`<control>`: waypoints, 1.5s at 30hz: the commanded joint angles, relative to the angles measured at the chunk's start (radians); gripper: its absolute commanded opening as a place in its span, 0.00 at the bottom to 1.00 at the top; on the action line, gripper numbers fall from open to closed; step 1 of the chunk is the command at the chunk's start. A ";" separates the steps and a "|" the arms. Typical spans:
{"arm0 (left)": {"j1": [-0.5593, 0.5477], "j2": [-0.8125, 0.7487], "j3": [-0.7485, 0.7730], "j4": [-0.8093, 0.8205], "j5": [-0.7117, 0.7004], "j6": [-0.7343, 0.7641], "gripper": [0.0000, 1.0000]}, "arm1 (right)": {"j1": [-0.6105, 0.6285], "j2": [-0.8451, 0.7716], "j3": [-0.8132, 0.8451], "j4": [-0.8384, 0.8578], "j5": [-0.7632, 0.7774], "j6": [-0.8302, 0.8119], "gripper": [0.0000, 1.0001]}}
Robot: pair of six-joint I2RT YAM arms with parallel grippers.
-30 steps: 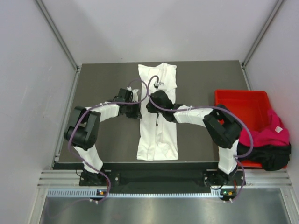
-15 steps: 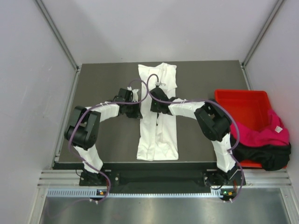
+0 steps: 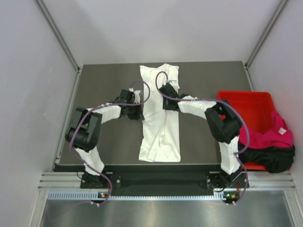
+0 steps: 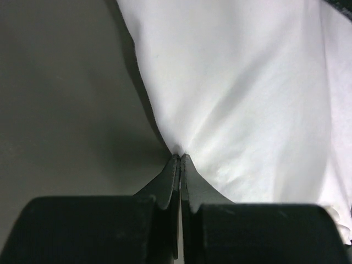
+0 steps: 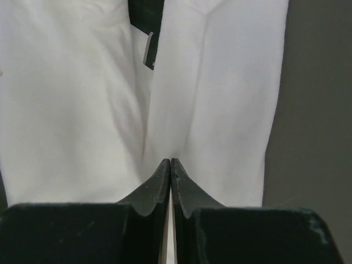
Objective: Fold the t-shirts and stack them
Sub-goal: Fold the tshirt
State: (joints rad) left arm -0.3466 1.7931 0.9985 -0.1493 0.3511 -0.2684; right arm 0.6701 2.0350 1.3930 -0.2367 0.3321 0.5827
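Pale walls and metal rails close in a dark grey table (image 3: pixel 104 85); down its middle lies the white t-shirt (image 3: pixel 161 127), folded to a narrow strip, its long axis running from the near edge towards the far edge, the wider end far from the arm bases.

At the right stands a red bin (image 3: pixel 246 106); the pink t-shirt (image 3: pixel 274 135) and the black t-shirt (image 3: pixel 270 158) hang in a heap over its near right corner.

The left gripper (image 3: pixel 140 112) sits at the strip's left edge, about midway along; in the left wrist view its fingers (image 4: pixel 170 176) are pressed together on that edge, cloth puckering out from the tips, so they nip the white t-shirt (image 4: pixel 247 99) against the table (image 4: pixel 66 99).

The right gripper (image 3: pixel 166 97) rests on the strip's right side, further from the bases; its fingers (image 5: pixel 159 181) are closed tight, tips on the cloth where creases meet; whether a fold is caught between them I cannot tell.

Ahead of them shows a small grey tag (image 5: pixel 148 50) beside a black patch; no writing is legible.
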 commanded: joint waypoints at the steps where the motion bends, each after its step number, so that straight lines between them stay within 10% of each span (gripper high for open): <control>1: 0.006 0.022 0.000 0.016 0.000 0.006 0.00 | 0.022 -0.094 0.024 -0.024 0.010 -0.106 0.02; 20: 0.006 0.003 0.003 0.010 -0.004 0.008 0.00 | 0.278 -0.191 -0.304 0.085 -0.211 0.201 0.09; 32: 0.009 -0.008 0.002 0.004 0.000 0.011 0.00 | 0.260 -0.410 -0.423 -0.153 0.038 0.197 0.08; 45: 0.009 0.011 0.009 0.001 0.017 0.006 0.00 | 0.396 -0.418 -0.379 0.092 -0.186 0.040 0.17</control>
State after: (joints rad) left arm -0.3424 1.7939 0.9985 -0.1497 0.3626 -0.2672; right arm 1.0241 1.5871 0.9710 -0.2905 0.2680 0.6769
